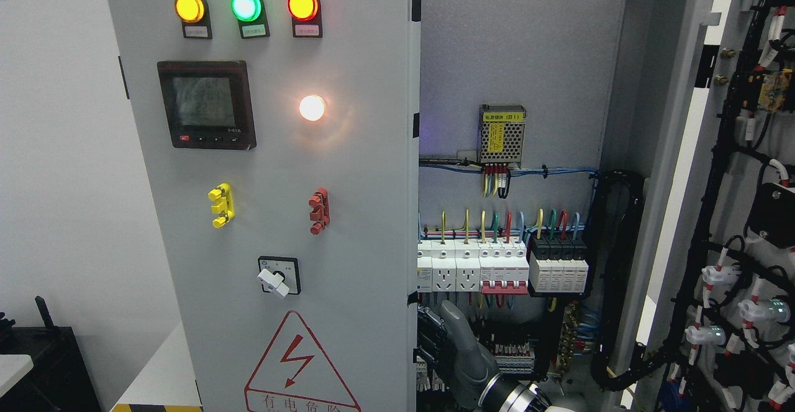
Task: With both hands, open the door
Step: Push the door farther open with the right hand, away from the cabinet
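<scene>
Right hand [444, 343]: entering from lower right, fingers curling round the left door [279, 201] free edge, low down, seemingly gripping it. Left door: shut beside the open bay. Breakers [497, 266]: sitting just above the hand. Right door [726, 213]: swinging wide already. Risk: knuckles likely snagging wiring, or grip slipping off the thin edge
</scene>
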